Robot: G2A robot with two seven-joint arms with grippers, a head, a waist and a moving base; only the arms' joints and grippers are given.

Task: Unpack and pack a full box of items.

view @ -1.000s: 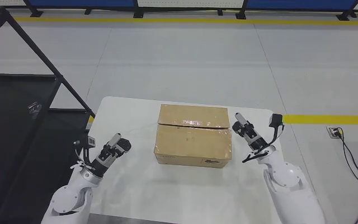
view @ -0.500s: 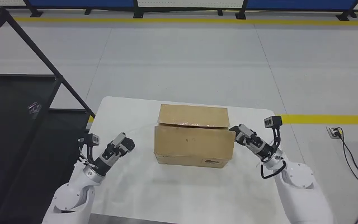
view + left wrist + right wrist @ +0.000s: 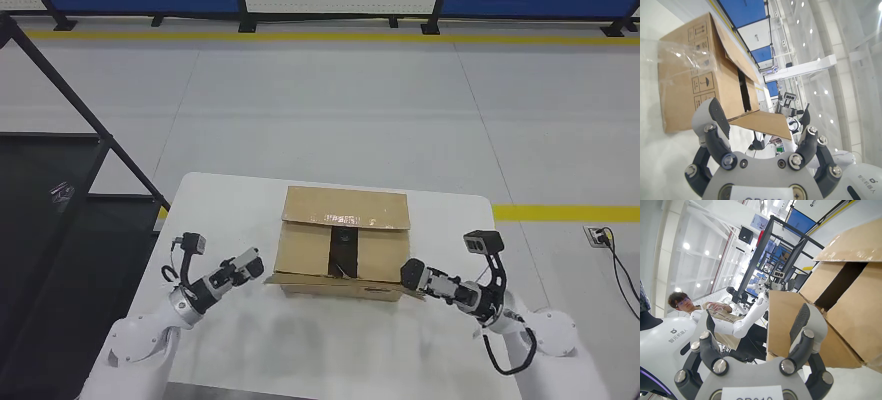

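The brown cardboard box (image 3: pixel 345 262) sits mid-table. Its front top flap (image 3: pixel 335 290) is swung out toward me, and its rear flap (image 3: pixel 345 206) still lies over the top. A dark gap (image 3: pixel 343 252) shows between the two inner flaps. My left gripper (image 3: pixel 250 268) is at the box's front left corner, open, just short of the front flap (image 3: pixel 762 123). My right gripper (image 3: pixel 412 275) is at the front right corner, also open, with the flap's end (image 3: pixel 781 313) between its fingers (image 3: pixel 806 321). Clear tape (image 3: pixel 677 56) hangs loose off the box's side.
The white table (image 3: pixel 230 330) has bare room in front of the box and on both sides. A black metal frame (image 3: pixel 60 180) stands off the table's left edge. Grey floor with a yellow line (image 3: pixel 570 213) lies beyond.
Both grippers have come in from the box's sides to its front corners. The front flap has swung open toward me, and the dark gap between the inner flaps has appeared.
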